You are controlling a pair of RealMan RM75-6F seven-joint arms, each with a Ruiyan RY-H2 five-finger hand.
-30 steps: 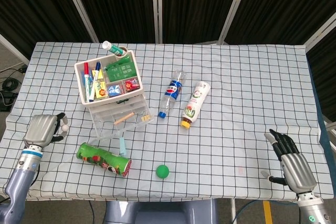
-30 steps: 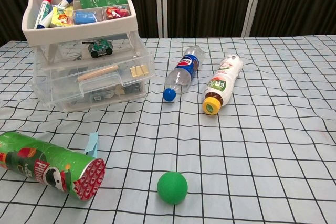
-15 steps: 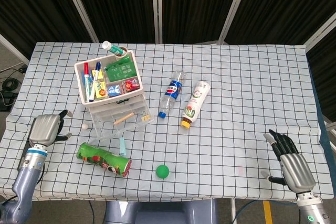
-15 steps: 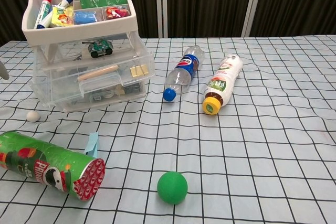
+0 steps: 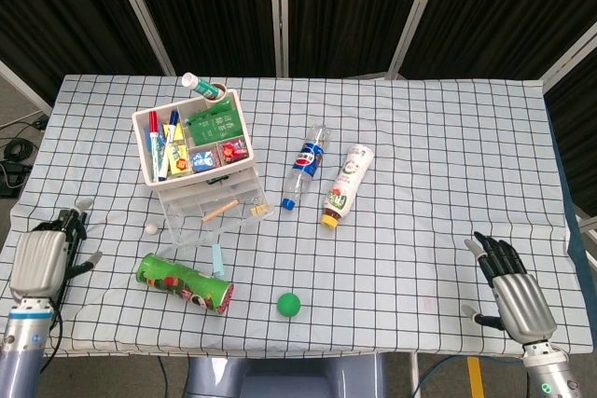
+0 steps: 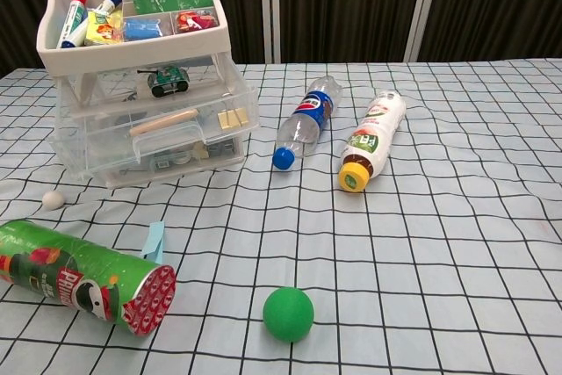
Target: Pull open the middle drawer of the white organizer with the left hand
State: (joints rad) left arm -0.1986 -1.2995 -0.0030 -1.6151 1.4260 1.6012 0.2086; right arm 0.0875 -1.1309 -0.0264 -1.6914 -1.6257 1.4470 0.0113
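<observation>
The white organizer [image 5: 191,142] [image 6: 132,37] stands at the table's left, its top tray full of markers and packets. Under the tray are clear drawers. The middle drawer [image 6: 156,126] [image 5: 216,202] holds a wooden stick and clips, and it juts forward of the tray. My left hand [image 5: 39,261] is near the table's front left edge, well left of the organizer, fingers apart and holding nothing. My right hand [image 5: 515,294] lies open at the front right. Neither hand shows in the chest view.
A small white ball [image 5: 149,226] [image 6: 54,198] lies left of the drawers. A green chip can [image 5: 184,282] [image 6: 83,274] lies in front of the organizer, a light blue clip [image 6: 154,241] beside it. A green ball [image 5: 289,303], a Pepsi bottle [image 5: 305,163] and a white bottle [image 5: 347,184] lie mid-table.
My left hand held the small white ball a second ago and has let it go onto the table. The hand then drew back left, towards the front edge. The right hand barely moved.
</observation>
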